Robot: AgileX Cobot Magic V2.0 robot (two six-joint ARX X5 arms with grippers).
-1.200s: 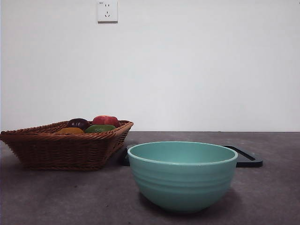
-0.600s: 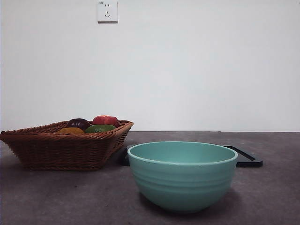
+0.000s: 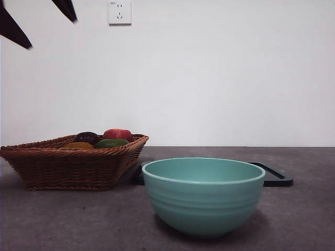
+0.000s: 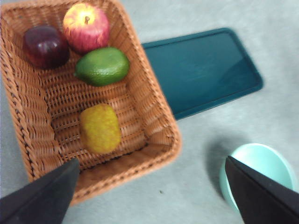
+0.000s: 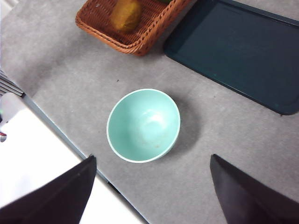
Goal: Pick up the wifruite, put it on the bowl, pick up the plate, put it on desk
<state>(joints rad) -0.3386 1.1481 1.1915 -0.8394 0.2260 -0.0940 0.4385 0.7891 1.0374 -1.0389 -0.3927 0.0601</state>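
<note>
White wall and a dark grey desk point(image 3: 314, 219) frame the scene, with a wall socket point(image 3: 120, 12) high up. On the desk stand a wicker basket point(image 4: 154, 121), a dark teal tray point(image 4: 201, 70) just beside it, and the pale teal bowl point(image 3: 203, 196), empty.

The wifruite point(image 4: 100, 128) lies on the basket floor, near the basket's end closest to the bowl, apart from the green fruit point(image 4: 103, 66), the red apple point(image 4: 86, 21) and the dark purple fruit point(image 4: 46, 46). Its long axis runs roughly along the basket's length.

The left gripper point(image 4: 149, 196) hovers high above the basket with jaws wide apart, the wifruite lying ahead of the gap and toward one jaw; this arm looks the better placed to take it. The right gripper point(image 5: 149, 186), jaws likewise spread, hangs over the bowl.

Only the left wrist view shows the whole wifruite; from the front it is a sliver point(image 3: 79, 146) behind the rim, and two black jaw tips show at the top corner.
</note>
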